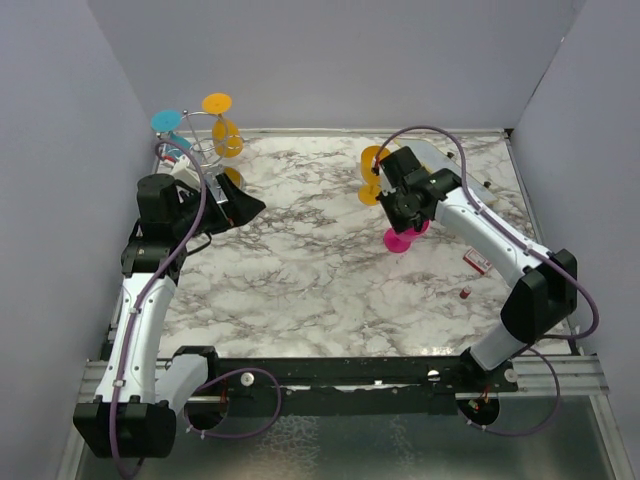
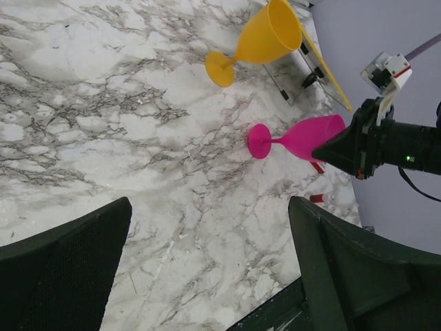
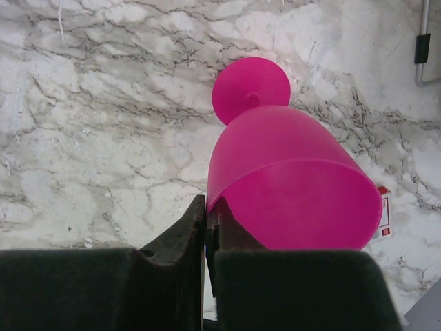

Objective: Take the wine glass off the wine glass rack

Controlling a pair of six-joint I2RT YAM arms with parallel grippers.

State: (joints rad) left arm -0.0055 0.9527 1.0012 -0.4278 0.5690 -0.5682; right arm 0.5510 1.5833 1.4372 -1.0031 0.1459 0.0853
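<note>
The wine glass rack (image 1: 205, 150) stands at the back left corner, with a cyan glass (image 1: 166, 121) and an orange glass (image 1: 220, 115) hanging on it upside down. My left gripper (image 1: 235, 205) is open and empty just right of the rack; in its wrist view (image 2: 207, 234) only marble lies between the jaws. My right gripper (image 1: 405, 215) is shut on the rim of a pink wine glass (image 3: 289, 179), held upright with its foot (image 1: 400, 240) at or just above the table. The pink glass also shows in the left wrist view (image 2: 303, 136).
A second orange glass (image 1: 372, 175) stands upright on the marble just left of my right gripper and shows in the left wrist view (image 2: 265, 38). A small red item (image 1: 465, 293) and a label (image 1: 478, 262) lie near the right arm. Grey walls close in three sides.
</note>
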